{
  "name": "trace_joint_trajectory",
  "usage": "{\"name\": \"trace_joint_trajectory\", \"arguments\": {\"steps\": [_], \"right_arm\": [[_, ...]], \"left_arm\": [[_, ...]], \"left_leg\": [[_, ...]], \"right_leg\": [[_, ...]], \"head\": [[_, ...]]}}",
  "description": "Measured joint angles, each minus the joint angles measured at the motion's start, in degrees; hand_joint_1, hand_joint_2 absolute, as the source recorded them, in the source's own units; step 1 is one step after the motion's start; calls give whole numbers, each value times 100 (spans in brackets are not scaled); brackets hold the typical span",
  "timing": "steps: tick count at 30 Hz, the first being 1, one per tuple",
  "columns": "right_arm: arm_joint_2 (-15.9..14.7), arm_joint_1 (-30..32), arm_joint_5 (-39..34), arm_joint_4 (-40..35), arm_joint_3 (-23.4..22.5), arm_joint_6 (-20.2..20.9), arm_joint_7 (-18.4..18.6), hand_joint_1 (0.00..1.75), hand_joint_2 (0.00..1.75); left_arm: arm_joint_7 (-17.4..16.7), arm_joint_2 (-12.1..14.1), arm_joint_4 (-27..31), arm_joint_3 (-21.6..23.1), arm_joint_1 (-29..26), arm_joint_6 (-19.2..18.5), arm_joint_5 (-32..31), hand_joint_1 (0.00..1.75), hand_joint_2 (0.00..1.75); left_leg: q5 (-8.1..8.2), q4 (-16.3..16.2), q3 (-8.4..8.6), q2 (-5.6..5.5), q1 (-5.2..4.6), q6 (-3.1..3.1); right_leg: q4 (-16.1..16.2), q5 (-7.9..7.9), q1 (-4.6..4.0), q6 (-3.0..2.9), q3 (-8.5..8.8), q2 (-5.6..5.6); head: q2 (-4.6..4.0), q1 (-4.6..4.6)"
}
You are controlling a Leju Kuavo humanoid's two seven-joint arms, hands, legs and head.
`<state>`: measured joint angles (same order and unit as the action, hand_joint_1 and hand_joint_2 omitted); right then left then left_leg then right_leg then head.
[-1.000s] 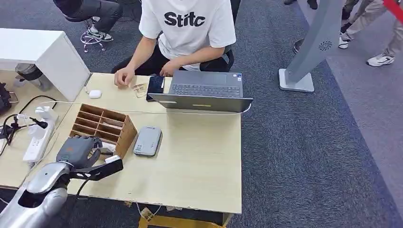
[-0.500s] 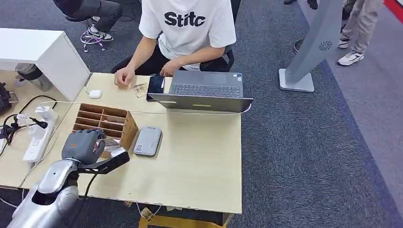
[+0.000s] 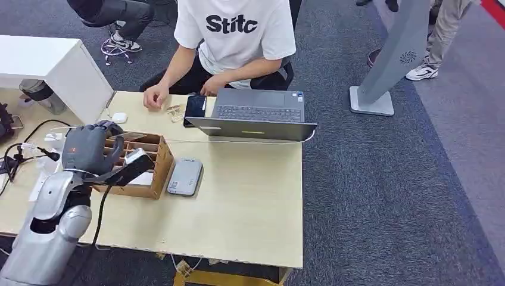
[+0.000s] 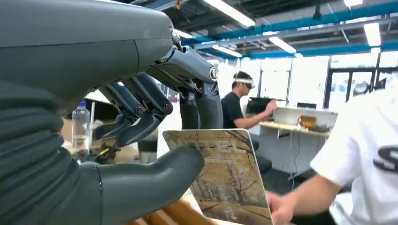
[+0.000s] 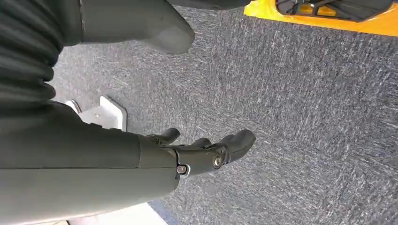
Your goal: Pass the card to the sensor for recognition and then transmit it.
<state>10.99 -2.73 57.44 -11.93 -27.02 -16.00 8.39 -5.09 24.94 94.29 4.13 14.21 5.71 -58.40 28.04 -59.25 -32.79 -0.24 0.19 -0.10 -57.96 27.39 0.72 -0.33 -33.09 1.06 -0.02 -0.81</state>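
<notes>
Wooden slotted organiser box sits at the left part of the pale wood table; my left hand is raised over its near-left portion. In the left wrist view my left hand pinches a printed card with a yellowish tree picture: the thick grey thumb presses one face, the darker fingers stand behind the other. In the head view the card shows as a thin tilted edge just beyond my fingers, above the box's far slots. So the left hand is gripping the card.

Flat grey rectangular sensor pad lies on the table just beside the box, on its right, apart from my hand. An open grey laptop stands at the far edge, with a black phone beside it. A person in a white printed T-shirt sits behind the laptop, one hand resting on the table. A small white case lies near the far left corner. A white power strip lies left of the box.

My right hand hangs over grey carpet, fingers loosely extended and apart, holding nothing.
</notes>
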Motion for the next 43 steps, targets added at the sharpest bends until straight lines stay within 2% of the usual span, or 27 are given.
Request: {"name": "trace_joint_trajectory", "arguments": {"steps": [4, 10, 13, 17, 22, 29, 30, 37, 43], "right_arm": [[2, -1, 48, 0, -4, 9, 20, 0, 175], [17, -27, 186, 0, -7, 46, 52, 0, 175], [17, -39, 245, -2, -7, 70, 61, 0, 175], [24, -69, 306, 0, -7, 83, 85, 0, 175], [28, -104, 339, -2, -7, 85, 98, 0, 175], [28, -118, 374, -2, -7, 90, 98, 0, 175], [30, -118, 380, -2, -7, 92, 98, 0, 175], [31, -119, 394, -2, -11, 98, 103, 0, 175], [28, -112, 372, 0, -46, 81, 66, 0, 175]], "left_arm": [[-77, 0, -2, -55, 361, -81, -7, 175, 175], [-339, 7, -442, -31, 1081, -287, -772, 175, 175], [-488, 7, -774, 81, 1416, -81, -1290, 175, 175], [-560, -11, -1116, 244, 1732, 176, -1641, 175, 175], [-562, -122, -1464, 398, 2003, 408, -1827, 175, 175], [-466, -370, -1602, 533, 2035, 706, -1901, 175, 175], [-442, -409, -1604, 553, 2035, 767, -1901, 0, 175], [-400, -612, -1604, 660, 2030, 1119, -1919, 0, 175], [-304, -616, -1552, 658, 1803, 1515, -1643, 0, 175]], "left_leg": [[-1, 0, 0, 0, 0, 0], [-3, -1, 2, 2, 0, 0], [-3, -1, 1, 1, 0, -1], [-3, -1, 1, 3, 0, -1], [-3, -2, 1, 3, -1, 0], [-3, -2, 0, 4, -2, 0], [-3, -3, 0, 4, -1, 0], [-3, -2, -1, 4, -1, 0], [-3, -1, 0, 4, -1, 0]], "right_leg": [[0, -1, 0, -1, 0, 0], [0, -5, 0, -2, -3, 5], [0, -5, 0, -2, -3, 4], [0, -5, 0, -2, -4, 8], [0, -5, 0, -2, -5, 6], [0, -6, 0, 0, -5, 9], [0, -6, 0, 0, -5, 9], [0, -6, 0, -1, -5, 9], [-1, -6, 0, -1, -3, 9]], "head": [[0, 2], [0, 0], [0, 0], [0, 0], [-2, 0], [0, 0], [0, 0], [-2, 0], [0, -2]]}}
